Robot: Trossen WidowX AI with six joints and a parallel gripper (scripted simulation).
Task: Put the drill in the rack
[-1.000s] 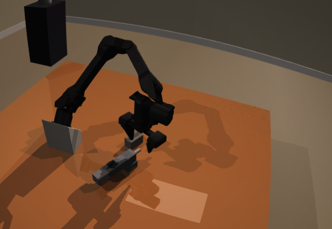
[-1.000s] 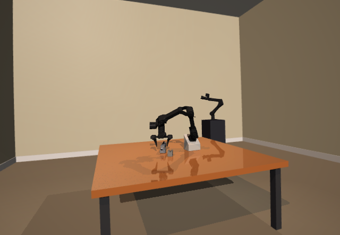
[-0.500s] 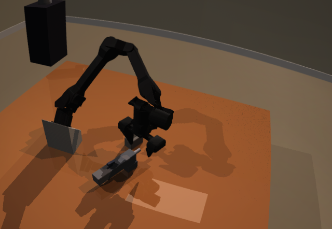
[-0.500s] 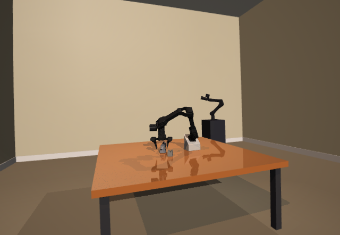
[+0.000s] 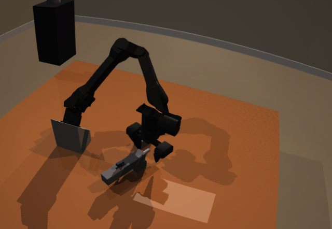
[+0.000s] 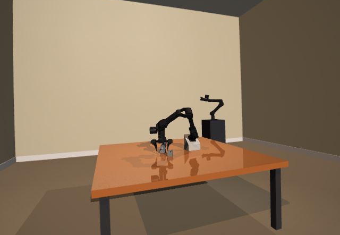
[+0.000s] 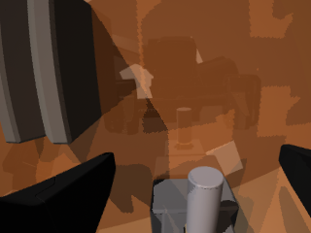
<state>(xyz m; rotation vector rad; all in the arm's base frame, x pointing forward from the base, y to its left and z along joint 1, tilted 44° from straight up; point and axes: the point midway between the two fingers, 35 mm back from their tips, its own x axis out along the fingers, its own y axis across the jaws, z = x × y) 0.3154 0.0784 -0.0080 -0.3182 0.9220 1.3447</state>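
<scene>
A grey drill body (image 5: 113, 172) (image 6: 162, 150) (image 7: 169, 194) rests on the table, with a small dark key (image 5: 120, 163) on its top. The key does not show in the wrist view. The pale cylindrical drill (image 5: 146, 150) (image 7: 205, 204) sticks out of the body's end. My gripper (image 5: 148, 154) (image 6: 162, 150) (image 7: 199, 158) is open and empty. Its fingers stand wide apart on either side of the drill's end and do not touch it. The grey grooved rack (image 6: 170, 153) (image 7: 41, 73) stands beside the drill, at upper left in the wrist view, and is mostly hidden by the gripper in the top view.
The arm's grey wedge-shaped base (image 5: 68, 138) (image 6: 193, 145) stands on the orange table (image 5: 249, 130) (image 6: 233, 161). Off the table, a black pedestal (image 5: 54, 33) (image 6: 212, 131) carries a second arm (image 6: 219, 106). Shadows and reflections cross the table top.
</scene>
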